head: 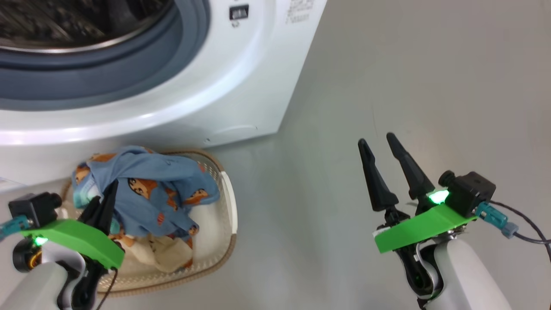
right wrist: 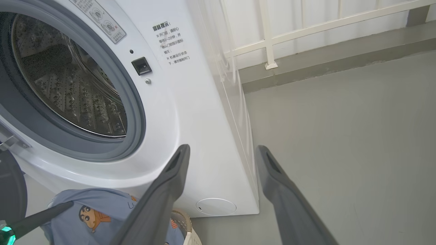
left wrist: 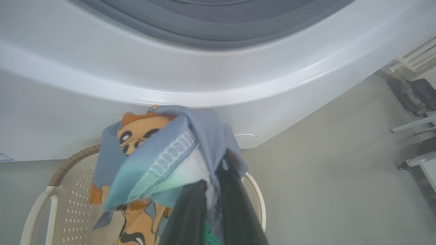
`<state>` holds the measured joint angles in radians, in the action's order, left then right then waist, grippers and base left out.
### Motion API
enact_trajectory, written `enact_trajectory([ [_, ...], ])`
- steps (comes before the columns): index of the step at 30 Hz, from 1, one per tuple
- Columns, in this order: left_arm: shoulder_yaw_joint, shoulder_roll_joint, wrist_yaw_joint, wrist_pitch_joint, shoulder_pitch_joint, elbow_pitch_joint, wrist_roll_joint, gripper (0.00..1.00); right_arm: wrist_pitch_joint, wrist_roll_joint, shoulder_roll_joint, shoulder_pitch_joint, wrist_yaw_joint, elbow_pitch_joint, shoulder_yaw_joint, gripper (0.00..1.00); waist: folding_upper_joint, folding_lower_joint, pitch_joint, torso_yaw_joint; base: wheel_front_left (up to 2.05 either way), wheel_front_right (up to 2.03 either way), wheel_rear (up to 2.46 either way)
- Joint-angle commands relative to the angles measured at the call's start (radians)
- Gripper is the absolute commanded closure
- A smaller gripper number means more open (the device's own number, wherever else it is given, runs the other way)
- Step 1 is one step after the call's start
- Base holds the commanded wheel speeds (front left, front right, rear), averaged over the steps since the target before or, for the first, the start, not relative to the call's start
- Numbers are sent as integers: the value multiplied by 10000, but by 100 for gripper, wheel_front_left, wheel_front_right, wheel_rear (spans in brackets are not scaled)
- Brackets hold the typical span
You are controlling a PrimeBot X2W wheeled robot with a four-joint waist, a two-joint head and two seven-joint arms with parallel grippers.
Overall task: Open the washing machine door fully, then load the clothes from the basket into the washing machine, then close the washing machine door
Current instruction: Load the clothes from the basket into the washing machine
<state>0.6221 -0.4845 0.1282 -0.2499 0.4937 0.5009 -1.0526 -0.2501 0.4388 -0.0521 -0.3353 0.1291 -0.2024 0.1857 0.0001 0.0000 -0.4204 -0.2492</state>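
The washing machine (head: 241, 86) stands at the upper left, its mouth uncovered, showing the grey gasket and steel drum (right wrist: 68, 85). A dark edge of the washing machine door (right wrist: 12, 187) shows at the left border, swung aside. Below the machine the basket (head: 228, 206) sits on the floor with the clothes (head: 150, 189) bunched up in it. They are light blue with orange cartoon faces. My left gripper (head: 112, 187) is shut on a fold of the clothes (left wrist: 153, 153), which drapes over its fingers (left wrist: 235, 204). My right gripper (head: 376, 139) hangs open over bare floor, holding nothing.
Grey floor (head: 409, 77) stretches to the right of the machine. A white railing (right wrist: 306, 27) runs along the wall behind. Dark equipment and metal legs (left wrist: 415, 102) stand far off by the wall. A round white flap (right wrist: 215, 206) sits low on the machine's front.
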Motion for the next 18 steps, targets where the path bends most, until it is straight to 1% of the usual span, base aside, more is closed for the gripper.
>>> enact_trajectory([
  [1,-657,-249,25,-117,-177,-379,326,100,-117,-133,18,275,16,146,169,0,-1,0,947,463,0,0,0],
  [7,-1892,244,22,-117,-1043,-1180,1284,100,-117,-245,18,572,16,-29,48,0,-1,0,1684,665,0,0,0],
  [11,-2556,573,-61,-117,-1520,-1806,1985,100,-117,-311,1,779,16,-100,-26,0,-1,0,2117,786,0,0,0],
  [13,-2840,737,-151,-117,-1737,-2164,2340,100,-117,-299,-52,873,16,-120,-45,0,-1,0,2322,822,0,0,0],
  [18,-3281,1109,-620,-118,-2309,-3080,3210,100,-117,-206,-200,1091,16,-146,-69,0,-1,0,2840,880,0,0,0],
])
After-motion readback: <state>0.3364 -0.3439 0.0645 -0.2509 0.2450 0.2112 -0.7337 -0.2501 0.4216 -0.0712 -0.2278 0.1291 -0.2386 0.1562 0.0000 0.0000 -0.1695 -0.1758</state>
